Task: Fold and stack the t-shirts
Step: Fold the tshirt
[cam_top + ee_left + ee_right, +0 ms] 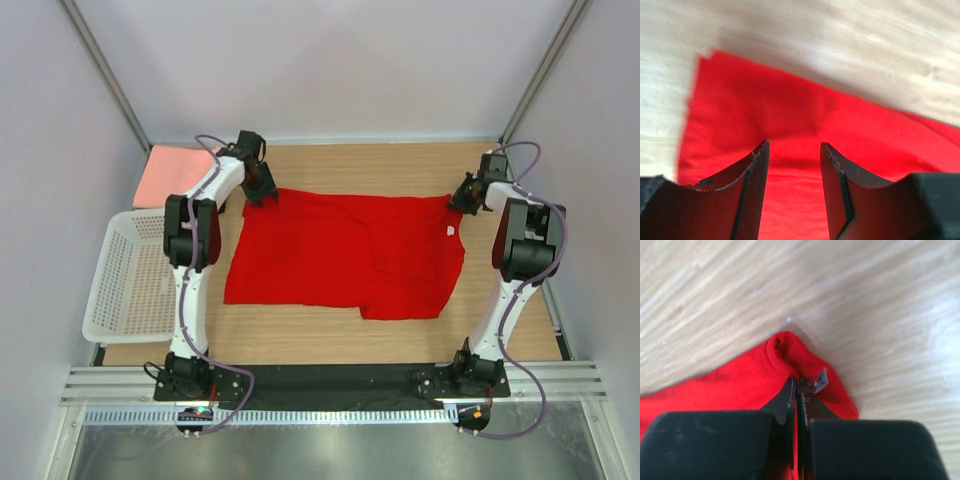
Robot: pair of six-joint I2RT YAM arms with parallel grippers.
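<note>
Pale wood-grain worktop (330, 335), boxed in by plain white walls (330, 60) at the back and on both sides, with slanted metal posts in the far corners. Ends at the near edge in a black strip and a silver rail (330, 385) bearing both arm bases.

Carries a red t-shirt (330, 255) spread across the middle, mostly flat, with one layer doubled over on its right half and a small white tag near the far right corner. Holds a folded pink t-shirt (170, 175) in the far left corner, lying apart from the red one. Nearer, along the left edge: a white mesh basket (125, 275).

Left hand (262, 192) at the red t-shirt's far left corner, fingers standing apart over the cloth, red fabric showing between them in the wrist view. Right hand (462, 203) at the far right corner, fingers pressed together and clamped on a bunched edge of the red cloth, bare wood grain beyond it.
</note>
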